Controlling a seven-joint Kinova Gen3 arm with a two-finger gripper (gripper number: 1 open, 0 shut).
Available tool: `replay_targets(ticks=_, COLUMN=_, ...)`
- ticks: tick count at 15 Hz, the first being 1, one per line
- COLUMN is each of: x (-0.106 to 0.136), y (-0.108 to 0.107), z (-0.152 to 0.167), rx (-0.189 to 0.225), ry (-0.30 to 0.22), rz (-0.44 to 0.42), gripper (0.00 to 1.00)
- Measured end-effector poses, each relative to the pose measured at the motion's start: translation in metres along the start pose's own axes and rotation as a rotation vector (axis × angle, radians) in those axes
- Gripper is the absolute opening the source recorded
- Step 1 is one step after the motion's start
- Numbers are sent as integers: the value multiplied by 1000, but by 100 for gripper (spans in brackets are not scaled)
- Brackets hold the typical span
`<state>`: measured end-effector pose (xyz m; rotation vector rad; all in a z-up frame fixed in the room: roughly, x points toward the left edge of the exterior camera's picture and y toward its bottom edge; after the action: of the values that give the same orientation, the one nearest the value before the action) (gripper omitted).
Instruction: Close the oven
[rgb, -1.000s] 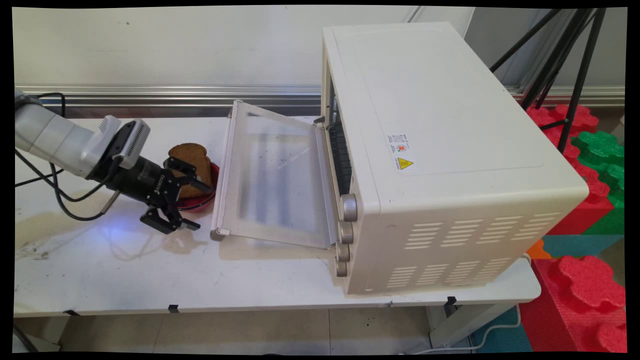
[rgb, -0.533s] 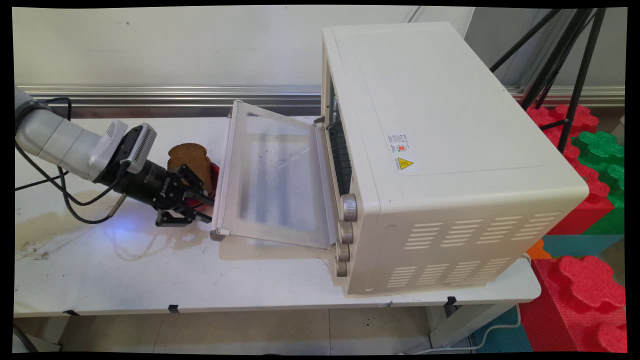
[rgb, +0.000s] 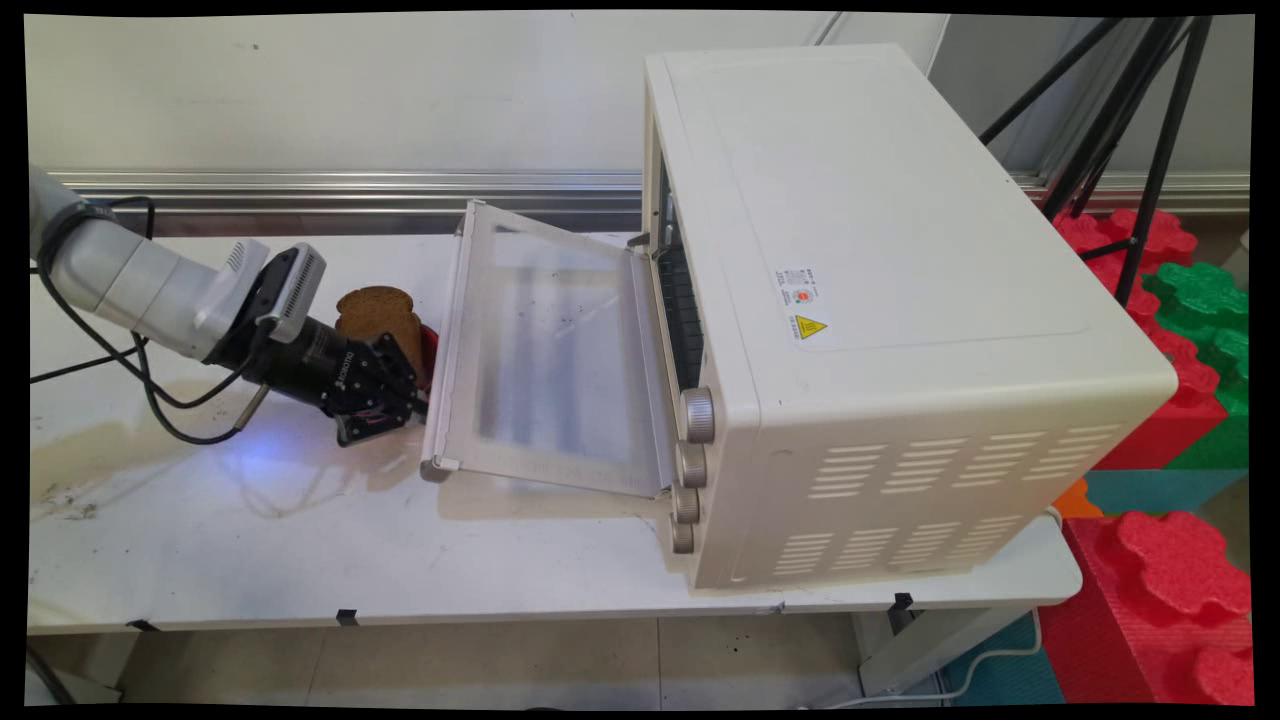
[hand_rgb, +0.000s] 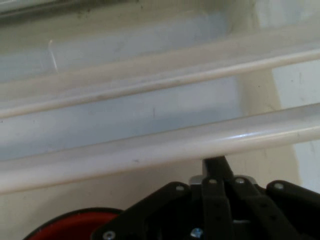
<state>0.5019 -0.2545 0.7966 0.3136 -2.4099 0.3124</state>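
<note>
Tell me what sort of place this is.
Likely a robotics lab staged as a kitchen: a toaster oven on a white table, a camera tripod and foam blocks behind.

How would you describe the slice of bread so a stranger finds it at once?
Start at the big white toaster oven and follow its open glass door leftward. Just past the door's edge a red plate holds the bread slice, the only brown thing on the table.

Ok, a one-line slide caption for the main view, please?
Black gripper shut beside the handle of the toaster oven's lowered door, with a bread slice on a red plate just behind it.
</note>
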Motion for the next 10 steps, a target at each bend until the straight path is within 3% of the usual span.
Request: replay_targets(ticks=10, x=9, y=-4, z=-1, rx=16, ry=55, rz=0, gripper=0)
